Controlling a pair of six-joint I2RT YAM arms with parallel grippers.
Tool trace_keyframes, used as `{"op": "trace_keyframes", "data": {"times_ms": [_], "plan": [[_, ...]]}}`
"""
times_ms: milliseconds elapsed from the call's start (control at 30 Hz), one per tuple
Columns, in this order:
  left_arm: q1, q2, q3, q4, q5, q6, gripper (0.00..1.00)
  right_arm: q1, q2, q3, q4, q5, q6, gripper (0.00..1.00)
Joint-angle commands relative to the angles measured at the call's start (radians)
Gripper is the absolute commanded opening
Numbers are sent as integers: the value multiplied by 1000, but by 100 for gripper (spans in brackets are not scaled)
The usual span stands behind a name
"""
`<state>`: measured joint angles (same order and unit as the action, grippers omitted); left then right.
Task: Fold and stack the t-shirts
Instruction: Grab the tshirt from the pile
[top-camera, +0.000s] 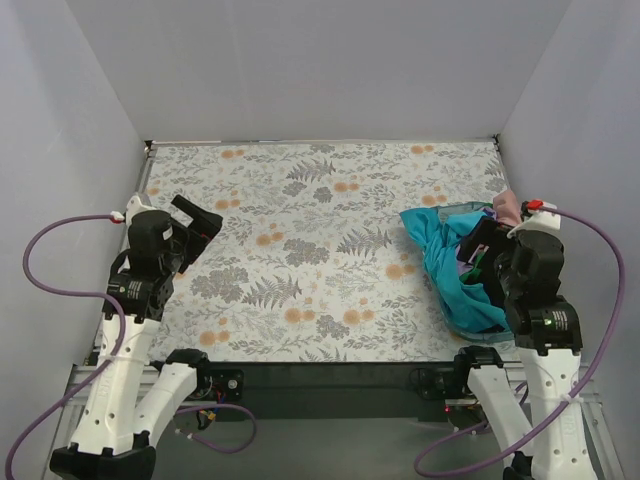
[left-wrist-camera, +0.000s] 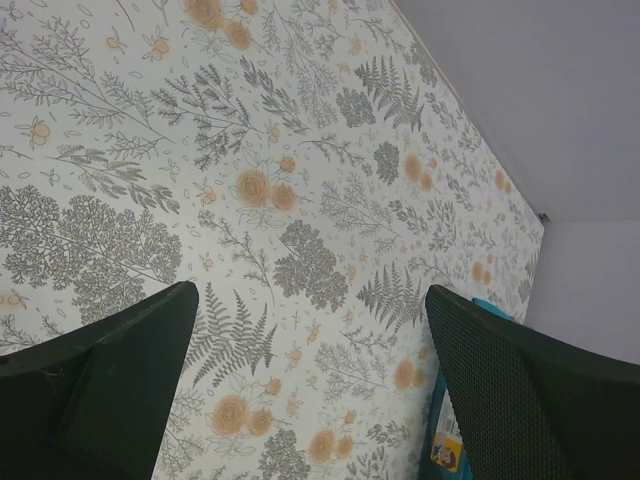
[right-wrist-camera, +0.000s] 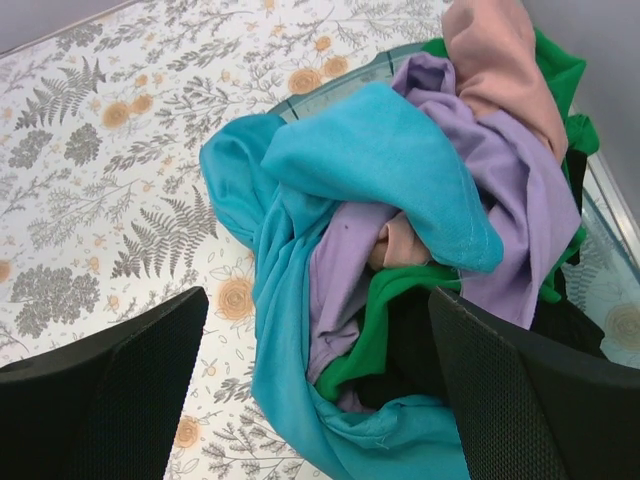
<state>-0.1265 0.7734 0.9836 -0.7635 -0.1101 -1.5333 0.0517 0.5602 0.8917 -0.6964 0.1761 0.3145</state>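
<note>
Top external shows the table (top-camera: 300, 260), floral-printed, filling the workspace; the pile (top-camera: 450, 275) of crumpled, unfolded shirts lies at its right edge, close to the right arm; in the right wrist view the teal shirt (right-wrist-camera: 380, 150) lies on top and trails down the pile's left side, with the purple shirt (right-wrist-camera: 520, 190), pink shirt (right-wrist-camera: 495, 50) and green shirt (right-wrist-camera: 400, 320) tangled around it; the right gripper (right-wrist-camera: 318, 296) is above the pile, fingers spread, grasping nothing; the left gripper (left-wrist-camera: 311, 292) is over bare print at the left, likewise spread and empty.
</note>
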Motion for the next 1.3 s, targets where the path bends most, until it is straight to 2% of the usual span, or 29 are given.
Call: {"op": "trace_keyframes", "data": {"times_ms": [0, 133, 367, 567, 600, 633, 700, 733, 767, 900, 933, 1000, 1033, 1133, 1200, 1267], "plan": [[5, -14, 10, -3, 49, 18, 98, -6, 43, 93, 28, -4, -63, 98], [4, -11, -5, 23, 69, 15, 98, -6, 153, 168, 61, -15, -190, 98], [4, 32, -25, 30, 95, -2, 98, -6, 481, 279, 43, 16, -360, 99], [4, 64, -45, 43, 109, -2, 98, -6, 659, 296, 31, 8, -405, 90], [4, 72, -48, 44, 109, -2, 98, -6, 678, 299, 35, 14, -413, 81], [4, 75, -51, 47, 110, -2, 98, -6, 711, 318, 34, 49, -413, 53], [4, 82, -51, 47, 137, -1, 98, -4, 740, 346, 34, 71, -403, 28], [4, 89, -48, 46, 141, 2, 98, -6, 753, 361, 32, 54, -405, 8], [4, 92, -46, 46, 141, 4, 98, -6, 753, 392, 34, 42, -404, 1], [4, 93, -43, 49, 141, 1, 98, -4, 693, 466, 75, -120, -364, 1], [4, 89, -45, 55, 144, -2, 98, -4, 652, 477, 92, -230, -355, 1], [4, 84, -49, 62, 161, -5, 98, 10, 612, 512, 145, -321, -324, 1], [5, 84, -51, 70, 168, -5, 98, 17, 577, 527, 168, -427, -296, 1], [4, 78, -45, 72, 187, -4, 98, 77, 532, 605, 259, -547, -230, 1], [4, 70, -37, 66, 190, -4, 98, 109, 520, 651, 392, -589, -158, 1], [4, 61, -36, 61, 191, -4, 98, 120, 530, 696, 493, -703, -70, 1]]}}
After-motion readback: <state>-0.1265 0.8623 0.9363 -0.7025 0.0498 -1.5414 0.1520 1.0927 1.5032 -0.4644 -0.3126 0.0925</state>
